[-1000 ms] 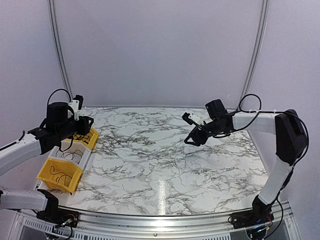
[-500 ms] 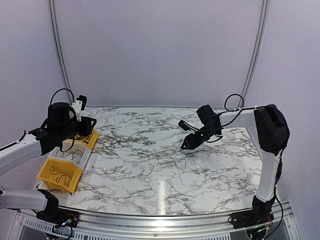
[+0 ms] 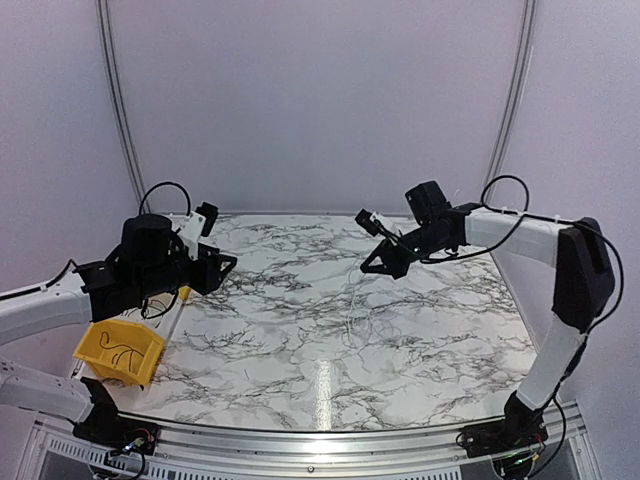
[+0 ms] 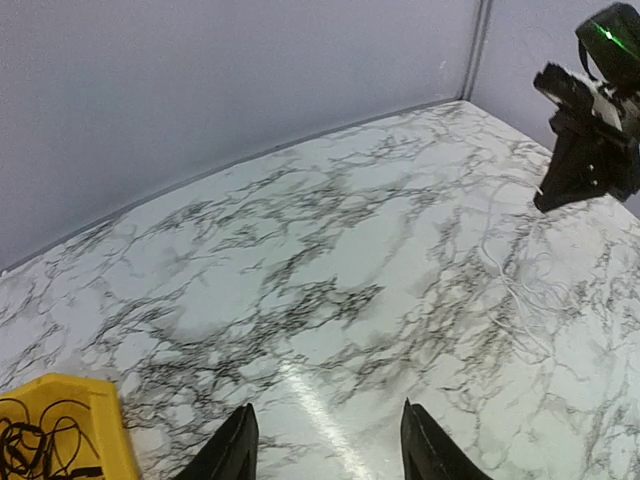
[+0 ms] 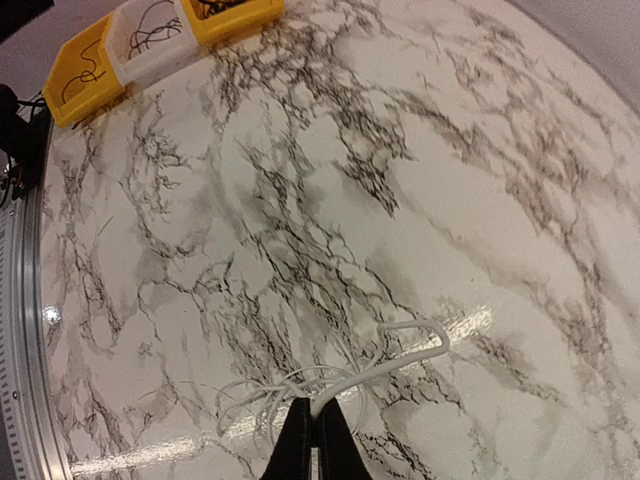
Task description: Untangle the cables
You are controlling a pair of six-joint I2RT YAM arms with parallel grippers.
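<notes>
A pale white cable (image 5: 400,352) lies in loose loops on the marble table (image 5: 300,180), with one strand rising into my right gripper (image 5: 318,408), which is shut on it. From above, the right gripper (image 3: 368,268) hangs over the table's far middle and the thin cable (image 3: 352,305) trails down from it to the surface. My left gripper (image 4: 325,412) is open with nothing between its fingers, hovering over the left part of the table (image 4: 330,230). The left gripper (image 3: 226,262) is far from the cable. Black cables (image 4: 35,445) lie in a yellow bin.
Along the table's left edge stand a yellow bin (image 3: 120,352), a white bin (image 5: 150,45) and another yellow bin (image 5: 235,12), each holding black wires. The right arm's head (image 4: 590,110) shows in the left wrist view. Grey walls close in the back.
The right gripper dipped toward the table, shut on the white cable and rose back with it. The left arm swung right, away from the bins, over the table.
</notes>
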